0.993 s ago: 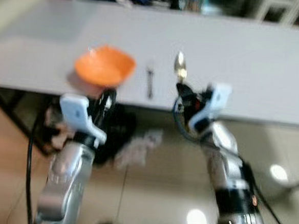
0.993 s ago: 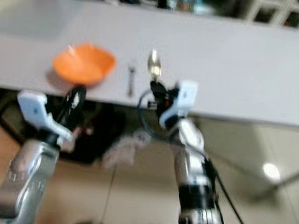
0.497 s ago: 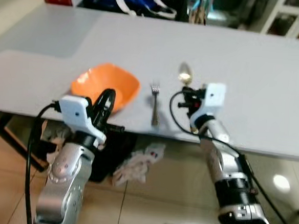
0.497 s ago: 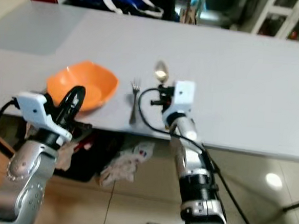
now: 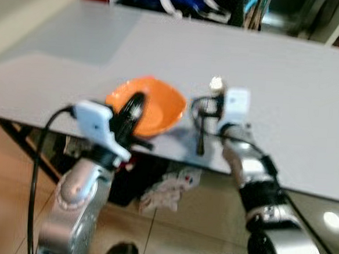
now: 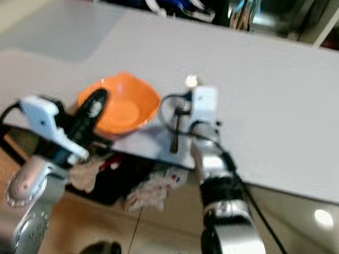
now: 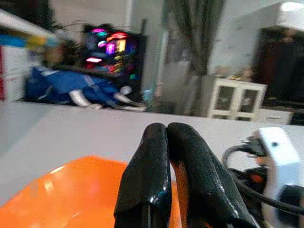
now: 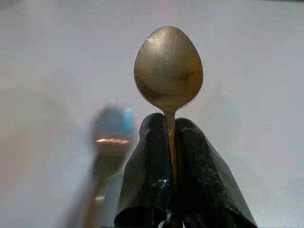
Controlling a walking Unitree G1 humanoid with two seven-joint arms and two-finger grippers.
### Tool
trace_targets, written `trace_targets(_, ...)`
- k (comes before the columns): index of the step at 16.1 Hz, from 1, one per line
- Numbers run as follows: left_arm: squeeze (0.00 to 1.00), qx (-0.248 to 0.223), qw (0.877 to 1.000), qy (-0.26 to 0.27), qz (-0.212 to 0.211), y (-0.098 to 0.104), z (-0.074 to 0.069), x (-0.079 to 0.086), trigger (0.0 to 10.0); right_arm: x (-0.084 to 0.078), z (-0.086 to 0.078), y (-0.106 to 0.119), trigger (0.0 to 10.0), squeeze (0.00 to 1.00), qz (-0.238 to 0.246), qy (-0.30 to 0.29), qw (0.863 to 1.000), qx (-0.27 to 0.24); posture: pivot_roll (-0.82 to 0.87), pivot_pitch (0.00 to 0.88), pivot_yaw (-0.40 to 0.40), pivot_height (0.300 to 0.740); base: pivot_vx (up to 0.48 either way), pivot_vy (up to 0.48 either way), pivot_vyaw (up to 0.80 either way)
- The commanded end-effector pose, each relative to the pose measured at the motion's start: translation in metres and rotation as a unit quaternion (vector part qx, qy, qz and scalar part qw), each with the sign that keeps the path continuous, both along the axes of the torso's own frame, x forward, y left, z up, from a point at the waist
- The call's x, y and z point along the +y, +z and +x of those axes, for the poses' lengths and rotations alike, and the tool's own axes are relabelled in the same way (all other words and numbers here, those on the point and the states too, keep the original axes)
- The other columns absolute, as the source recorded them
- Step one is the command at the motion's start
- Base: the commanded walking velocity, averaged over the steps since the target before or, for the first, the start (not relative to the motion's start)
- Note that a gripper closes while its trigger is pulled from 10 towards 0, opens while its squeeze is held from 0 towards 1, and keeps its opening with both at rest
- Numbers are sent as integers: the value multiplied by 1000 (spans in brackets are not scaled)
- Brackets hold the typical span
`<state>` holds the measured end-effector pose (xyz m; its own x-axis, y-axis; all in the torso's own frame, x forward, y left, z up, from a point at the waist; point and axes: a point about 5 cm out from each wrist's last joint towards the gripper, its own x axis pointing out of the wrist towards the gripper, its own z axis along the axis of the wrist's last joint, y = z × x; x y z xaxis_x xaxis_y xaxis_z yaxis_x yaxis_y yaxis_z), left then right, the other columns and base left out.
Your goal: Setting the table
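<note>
The grey desk spreads wide before me, its near edge running just below my wrists; on it, close to that edge, sits the orange bowl, and just right of the bowl a fork lies with its handle toward me; my left pincer hovers at the bowl's near rim with its two black fingers pressed together and nothing between them; my right pincer is over the desk just right of the fork, clamped on the neck of a spoon whose bowl stands clear beyond the fingertips. The step in hand, as I judge it, is laying the spoon beside the fork; to do it well I should bring the wrist down until the spoon lies nearly flat on the desk, keep it parallel to the fork and a little apart from it, and let go only when the handle has rested, so it does not bounce or roll; the cable at my wrist hangs near the fork, so I would draw back straight and low rather than sweep sideways.
</note>
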<state>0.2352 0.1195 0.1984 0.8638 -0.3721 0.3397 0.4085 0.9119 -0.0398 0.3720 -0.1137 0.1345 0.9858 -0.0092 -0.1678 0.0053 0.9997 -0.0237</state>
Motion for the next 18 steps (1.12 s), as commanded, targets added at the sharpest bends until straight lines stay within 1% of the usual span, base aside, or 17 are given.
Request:
trace_targets(1,0,-6,1000,-19,10,5,-5,-5,10000,-3,7,10,10000,0,-7,-22,1000,-12,-57,135,-36,740,0,0,0)
trace_targets(2,0,-6,1000,-22,12,5,-6,-7,10000,-4,8,9,10000,0,-9,-27,1000,-9,-57,138,-38,740,0,0,0)
trace_targets(4,0,6,999,-41,21,3,-11,-11,10000,1,9,2,10000,0,-8,-14,1000,10,-58,151,-39,740,0,0,0)
trace_targets(5,0,12,998,-50,42,0,-13,-14,10000,4,9,-3,10000,0,-13,-12,1000,21,-57,158,-38,740,0,0,0)
trace_targets(6,0,13,996,-36,83,-4,-14,-12,10000,7,11,-5,10000,0,-9,-13,999,29,-54,171,-35,740,0,0,0)
trace_targets(7,0,11,995,-18,97,-4,-13,-8,10000,8,13,-5,10000,0,-8,-14,999,29,-52,173,-34,740,0,0,0)
trace_targets(11,0,8,996,1,92,2,-17,-2,10000,6,17,-1,10000,0,-2,-22,999,28,-47,194,-39,740,0,0,0)
trace_targets(12,0,9,996,2,92,1,-17,-2,10000,5,17,-2,10000,39,1,-24,999,32,-46,196,-39,740,0,0,0)
trace_targets(13,0,10,996,3,93,1,-17,-2,10000,5,16,-5,10000,216,3,-28,999,38,-47,197,-40,740,0,0,0)
trace_targets(14,0,11,996,4,94,1,-18,-3,10000,7,13,-12,10000,290,11,-25,998,54,-49,201,-41,740,0,0,0)
trace_targets(16,0,12,995,4,94,0,-18,-3,10000,9,10,-17,10000,290,15,-22,998,62,-50,203,-42,740,0,0,0)
trace_targets(18,0,13,996,6,92,1,-17,-3,10000,10,2,-27,10000,286,33,-16,997,72,-55,199,-42,740,0,0,0)
